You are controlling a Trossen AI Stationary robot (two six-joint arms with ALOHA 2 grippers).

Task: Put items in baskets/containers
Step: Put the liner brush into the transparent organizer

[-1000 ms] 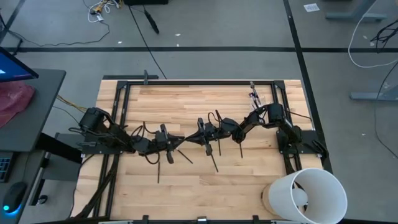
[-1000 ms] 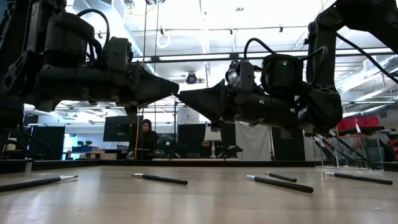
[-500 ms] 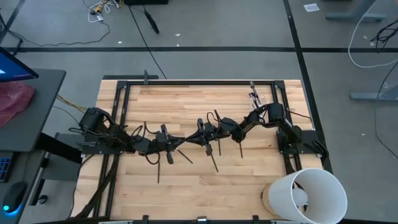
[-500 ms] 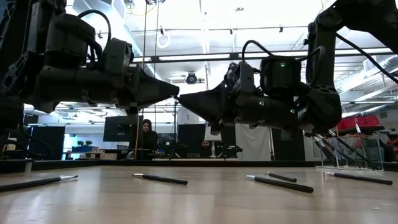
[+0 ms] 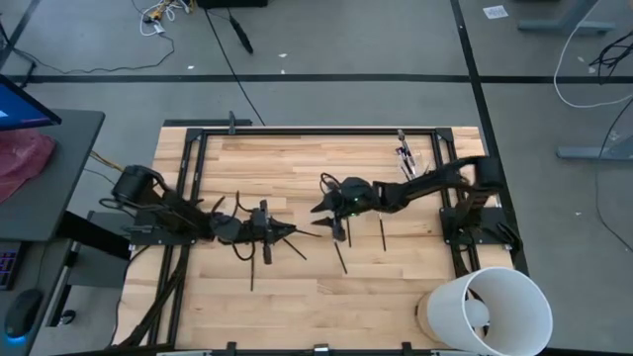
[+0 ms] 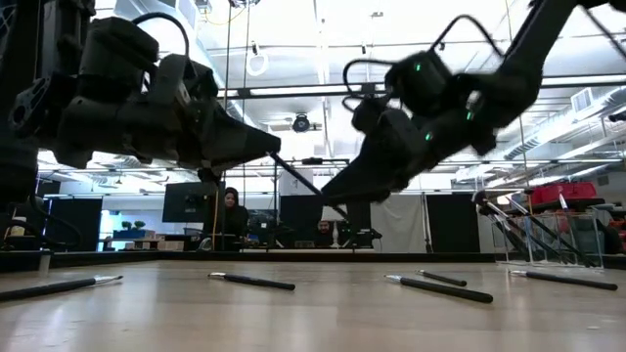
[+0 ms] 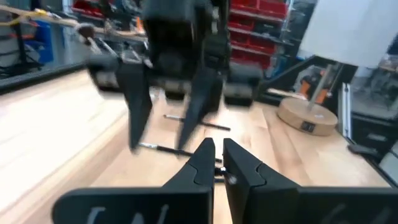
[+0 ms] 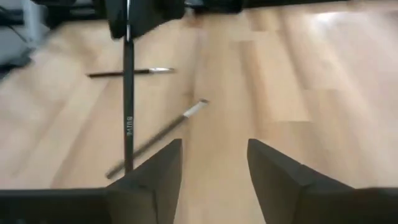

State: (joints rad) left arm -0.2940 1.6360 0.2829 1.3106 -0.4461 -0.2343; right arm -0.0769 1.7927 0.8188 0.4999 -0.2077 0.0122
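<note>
The left gripper [image 5: 285, 230] is pinched shut on one makeup brush [image 6: 307, 185], gripped near one end so that most of the handle slants down and away from the fingertips. That is the first risk: with so little of the slender handle clamped, the held brush could swivel or slide out if the arm swings quickly. Just ahead of the left gripper, at the brush's free end, the right gripper [image 6: 337, 195] stands with its fingers spread wide and nothing between them. The right wrist view shows the handle [image 8: 127, 93] hanging just beside its own fingers, so a careless sideways move by either arm could knock the brush loose. Below both grippers several loose brushes [image 6: 252, 282] lie scattered on the table [image 5: 297, 158]; a dropped brush would land among them, and a low pass could sweep them further apart. Far beyond the right gripper, near the table's back edge by the right arm's base, stands the clear cup [image 5: 408, 154], with a few brushes apparently in it. It looks light and narrow, so a brush coming in tilted could catch the rim or the ones inside and tip it. The white bucket [image 5: 490, 311] lies well apart, near the table's front right corner.
</note>
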